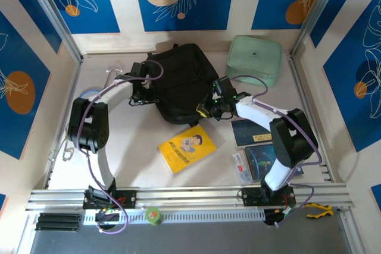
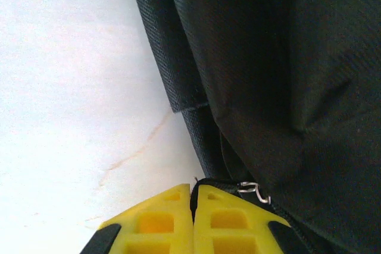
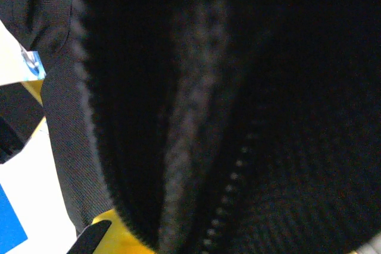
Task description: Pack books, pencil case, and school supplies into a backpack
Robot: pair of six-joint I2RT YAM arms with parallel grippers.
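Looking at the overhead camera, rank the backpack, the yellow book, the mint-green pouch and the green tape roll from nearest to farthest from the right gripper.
From the right gripper:
1. backpack, right against the jaws, mid-table.
2. yellow book, just toward the near edge.
3. mint-green pouch, at the far right corner.
4. green tape roll, down at the near edge.

Blue book (image 1: 261, 157) half hidden under right arm (image 1: 287, 138); backpack (image 3: 238, 87) blurred.
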